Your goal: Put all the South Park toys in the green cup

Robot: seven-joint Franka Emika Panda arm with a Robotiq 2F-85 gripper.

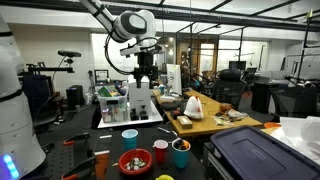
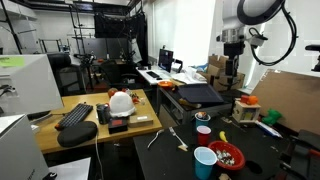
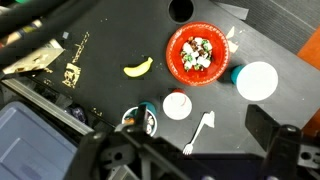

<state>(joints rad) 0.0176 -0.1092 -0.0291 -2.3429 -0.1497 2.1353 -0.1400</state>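
Several small South Park toys (image 3: 197, 52) lie in a red bowl (image 3: 173, 45), which shows in both exterior views (image 1: 133, 160) (image 2: 228, 156). The green cup (image 3: 128, 117) (image 1: 180, 153) stands upright near the bowl; one of my fingers partly hides it in the wrist view, and something pale and orange shows inside. My gripper (image 3: 200, 130) (image 1: 146, 75) (image 2: 232, 72) hangs open and empty high above the black table, holding nothing.
A red cup (image 3: 177, 105) (image 1: 160, 150) and a wider light-blue cup (image 3: 257, 80) (image 1: 130, 137) stand beside the bowl. A toy banana (image 3: 138, 67) and a white plastic fork (image 3: 208, 120) lie on the table. A dark bin (image 1: 265, 155) sits at the table's edge.
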